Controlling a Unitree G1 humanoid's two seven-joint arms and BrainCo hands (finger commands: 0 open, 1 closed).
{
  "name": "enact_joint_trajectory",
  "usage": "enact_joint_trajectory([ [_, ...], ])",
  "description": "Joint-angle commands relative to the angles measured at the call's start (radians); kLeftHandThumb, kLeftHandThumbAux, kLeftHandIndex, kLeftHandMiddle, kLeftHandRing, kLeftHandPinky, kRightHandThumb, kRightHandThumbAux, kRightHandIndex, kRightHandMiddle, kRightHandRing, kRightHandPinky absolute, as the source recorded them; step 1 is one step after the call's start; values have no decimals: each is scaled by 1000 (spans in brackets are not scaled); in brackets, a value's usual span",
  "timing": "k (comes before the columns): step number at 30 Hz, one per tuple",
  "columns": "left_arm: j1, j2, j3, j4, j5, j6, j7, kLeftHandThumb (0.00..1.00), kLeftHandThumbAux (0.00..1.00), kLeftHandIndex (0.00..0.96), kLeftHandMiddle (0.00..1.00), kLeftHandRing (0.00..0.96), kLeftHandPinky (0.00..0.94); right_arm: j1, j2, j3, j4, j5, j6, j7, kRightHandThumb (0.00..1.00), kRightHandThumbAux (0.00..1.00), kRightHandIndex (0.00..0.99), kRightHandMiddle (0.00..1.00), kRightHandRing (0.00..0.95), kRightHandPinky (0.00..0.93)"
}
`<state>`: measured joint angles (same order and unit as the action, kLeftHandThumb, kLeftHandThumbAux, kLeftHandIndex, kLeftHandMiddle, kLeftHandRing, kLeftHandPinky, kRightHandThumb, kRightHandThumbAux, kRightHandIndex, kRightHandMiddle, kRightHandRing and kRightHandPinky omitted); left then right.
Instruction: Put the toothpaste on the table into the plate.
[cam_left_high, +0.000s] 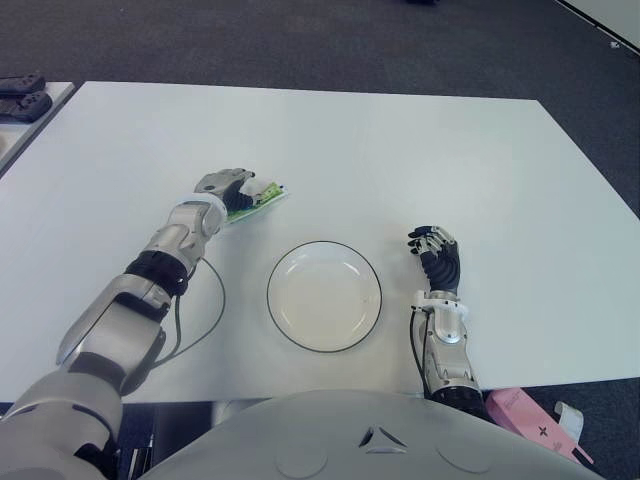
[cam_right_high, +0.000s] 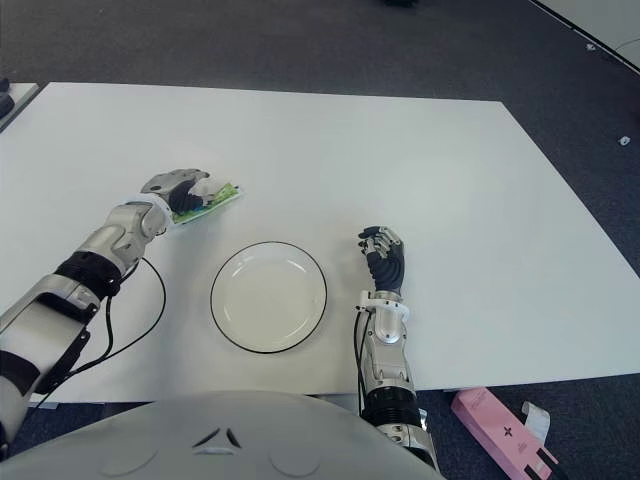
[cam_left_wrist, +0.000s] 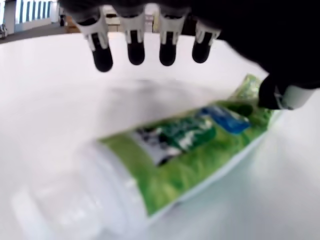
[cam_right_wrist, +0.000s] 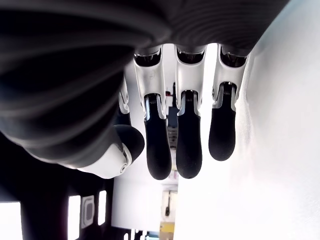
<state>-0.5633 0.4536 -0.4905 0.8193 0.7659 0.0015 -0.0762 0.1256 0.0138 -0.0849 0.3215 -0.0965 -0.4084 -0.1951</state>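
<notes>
Here, left hand (cam_left_high: 228, 189) over glossy green toothpaste (cam_left_wrist: 185, 150).

My silver-and-black left hand (cam_left_high: 228, 189) reaches forward, arm outstretched, its fingers (cam_left_wrist: 136, 46) spread and gripping nothing. My black-fingered right hand (cam_left_high: 436, 252) sits idle, fingers loosely curled.

Glossy plastic toothpaste tube (cam_left_wrist: 185, 155); glossy plate (cam_left_high: 324, 296); matt table (cam_left_high: 400, 150).

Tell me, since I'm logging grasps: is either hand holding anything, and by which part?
Nothing is held yet. The left hand hovers open over the toothpaste; the right hand is empty.
</notes>
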Motion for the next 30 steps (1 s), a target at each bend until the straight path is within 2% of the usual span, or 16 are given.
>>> enact_joint_trajectory([
  [1, -40, -20, -39, 69, -4, -37, -88, 468, 246, 0, 15, 8, 94, 19, 2, 4, 3, -5, 16, -4, 709, 730, 432, 503, 517, 510],
  [9, -82, -33, -84, 139, -4, -96, -188, 478, 271, 0, 8, 17, 125, 26, 4, 5, -4, 0, 18, -5, 709, 730, 432, 501, 514, 508],
  [15, -93, -35, -110, 171, -3, -141, -220, 496, 291, 0, 3, 26, 143, 35, 6, 7, -9, -1, 13, -5, 709, 730, 432, 495, 515, 509],
  [26, -91, -14, -141, 155, -10, -211, -303, 492, 293, 0, 0, 2, 110, 50, 9, 9, -25, -3, 25, -11, 709, 730, 432, 491, 511, 506],
  [30, -88, -6, -148, 142, -22, -229, -350, 500, 289, 0, 0, 0, 128, 58, 11, 10, -32, -2, 26, -12, 710, 730, 432, 491, 509, 502],
])
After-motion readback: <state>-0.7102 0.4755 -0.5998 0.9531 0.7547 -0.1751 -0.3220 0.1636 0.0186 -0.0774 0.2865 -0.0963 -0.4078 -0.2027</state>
